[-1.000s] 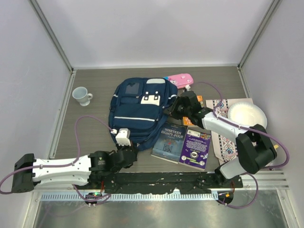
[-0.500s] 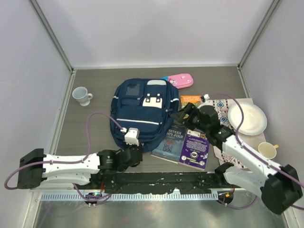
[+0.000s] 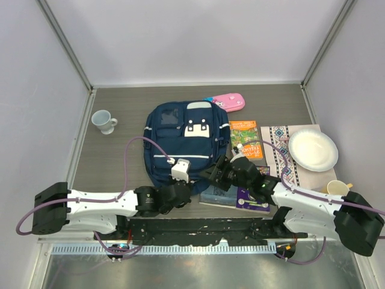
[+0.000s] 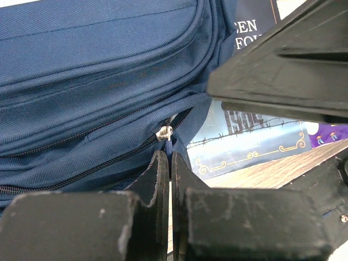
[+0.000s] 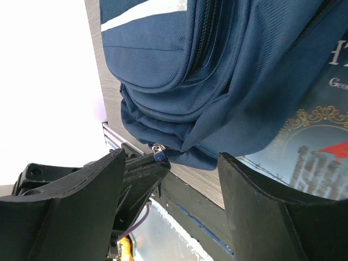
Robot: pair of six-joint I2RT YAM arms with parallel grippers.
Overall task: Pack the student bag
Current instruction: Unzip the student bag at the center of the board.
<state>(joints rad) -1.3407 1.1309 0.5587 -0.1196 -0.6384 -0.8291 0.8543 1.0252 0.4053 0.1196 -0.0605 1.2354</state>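
- Top view: the navy backpack [image 3: 183, 135] lies flat mid-table, its white patch facing up and its bottom end towards the near edge.
- The left gripper [image 3: 180, 194] sits at the backpack's near edge. The right gripper [image 3: 215, 175] is just right of it, at the near right corner of the backpack, above a dark blue book [image 3: 218, 194].
- A purple book [image 3: 254, 203] lies beside the blue one, partly under the right arm.
- A green book [image 3: 245, 137] lies right of the backpack, and a pink pencil case [image 3: 229, 101] lies at its far right corner.
- A white mug [image 3: 103, 120] stands well apart on the far left.
- On the right, a paper plate [image 3: 313, 150] rests on a patterned mat [image 3: 285, 165], with a yellow mug [image 3: 338, 189] at the near end.
- Left wrist view: the left gripper [image 4: 166, 161] has its fingers pressed together, pinching the blue zipper pull [image 4: 169, 147] that hangs under the metal slider [image 4: 164, 132].
- The zipper runs along the backpack's [image 4: 92, 70] lower seam. The blue book [image 4: 244, 138] shows to the right, and a black finger [image 4: 288, 60] of the other gripper crosses above it.
- Right wrist view: the right gripper [image 5: 173, 159] has its fingers spread wide, holding nothing.
- Between them are the backpack's [image 5: 217, 70] bottom edge and the left gripper [image 5: 138, 175] pinching the zipper pull [image 5: 160, 154].
- The blue book [image 5: 307, 152] lies half under the backpack on the right.
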